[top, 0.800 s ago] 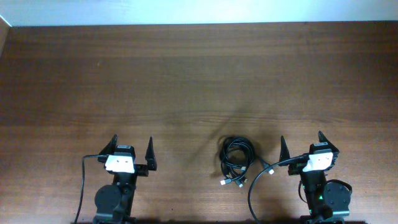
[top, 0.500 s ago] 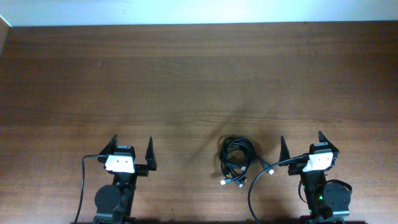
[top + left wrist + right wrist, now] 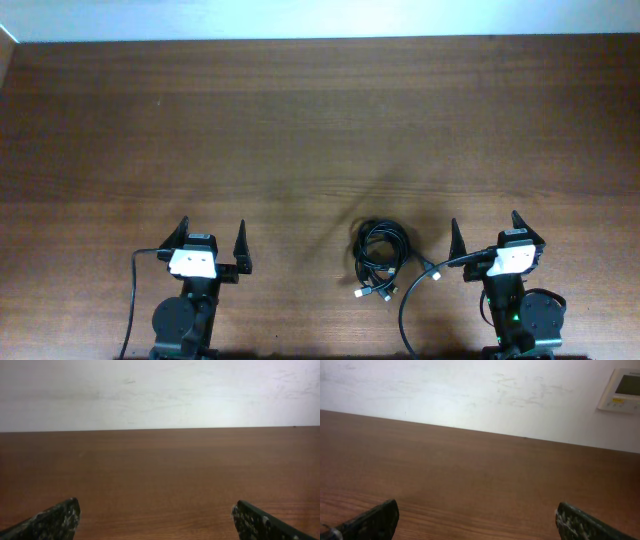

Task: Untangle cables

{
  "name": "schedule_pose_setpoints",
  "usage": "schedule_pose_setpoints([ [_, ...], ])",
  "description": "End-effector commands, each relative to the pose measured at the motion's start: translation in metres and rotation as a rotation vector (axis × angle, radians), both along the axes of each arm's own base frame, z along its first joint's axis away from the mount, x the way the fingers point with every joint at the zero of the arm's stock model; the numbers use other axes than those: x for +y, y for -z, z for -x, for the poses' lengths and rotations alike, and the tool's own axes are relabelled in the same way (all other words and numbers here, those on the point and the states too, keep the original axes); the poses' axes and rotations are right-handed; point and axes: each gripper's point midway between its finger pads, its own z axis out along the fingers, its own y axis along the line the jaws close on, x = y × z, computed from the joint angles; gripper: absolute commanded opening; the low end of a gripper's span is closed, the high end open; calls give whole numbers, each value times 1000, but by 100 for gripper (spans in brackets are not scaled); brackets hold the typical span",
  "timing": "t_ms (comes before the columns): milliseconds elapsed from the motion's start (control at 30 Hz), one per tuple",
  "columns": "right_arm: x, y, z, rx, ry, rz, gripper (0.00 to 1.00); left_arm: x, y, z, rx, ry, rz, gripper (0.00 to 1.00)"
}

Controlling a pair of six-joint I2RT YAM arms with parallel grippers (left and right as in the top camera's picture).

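Left gripper [image 3: 212, 230] and right gripper [image 3: 486, 228] are seen spread wide and empty, raised over the near edge of the table [image 3: 300, 120]. The cables [image 3: 380, 255] are seen lying in one coiled bundle between them, nearer the right gripper and untouched. Perhaps three plug ends are shown at its near side.

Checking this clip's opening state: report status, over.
Left gripper open, empty. Right gripper open, empty. Cables bundled on table, nearer right gripper, untouched. Nothing in the way.
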Motion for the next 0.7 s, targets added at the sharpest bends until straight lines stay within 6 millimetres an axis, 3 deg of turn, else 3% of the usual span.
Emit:
schedule_pose_setpoints([
  [0,2,1,0,-1,-13,5,99,1,1,0,1,-1,-15,99],
  [667,2,1,0,-1,-13,5,99,3,0,0,-2,-15,-15,99],
])
